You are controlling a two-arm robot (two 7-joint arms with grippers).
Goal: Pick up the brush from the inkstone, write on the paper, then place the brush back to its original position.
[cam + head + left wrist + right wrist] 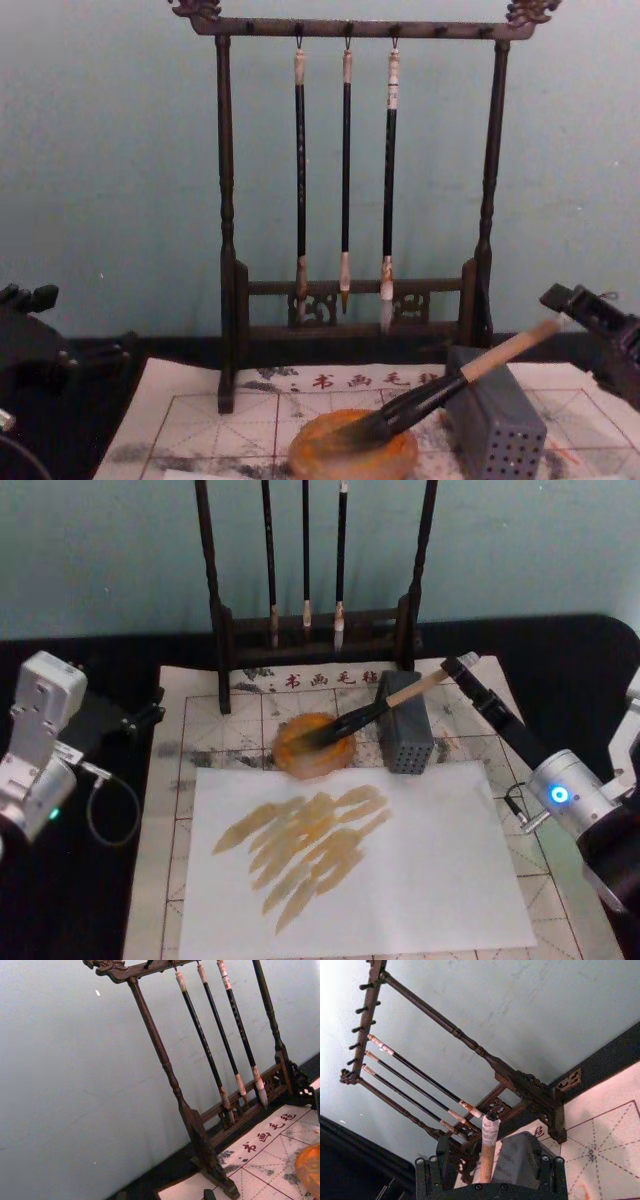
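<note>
Head view: the paper [430, 880] carries strokes. The inkstone [315, 745] holds the bristles of the brush [370, 712], whose handle is propped on the grey box [405, 735]. The right gripper [457, 666] straddles the handle's end, spread wide; a crooked approach could clip it and roll the brush off. The left gripper [140, 718] sits parked at the left.

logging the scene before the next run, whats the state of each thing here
brush, lying tilted, bristles in the inkstone, handle propped on the grey box
inkstone, upright, ink-stained
paper, flat, brown strokes on it
right gripper, fingers open either side of the brush handle
left gripper, parked at the left
hanging brushes, hung on the rack
</note>
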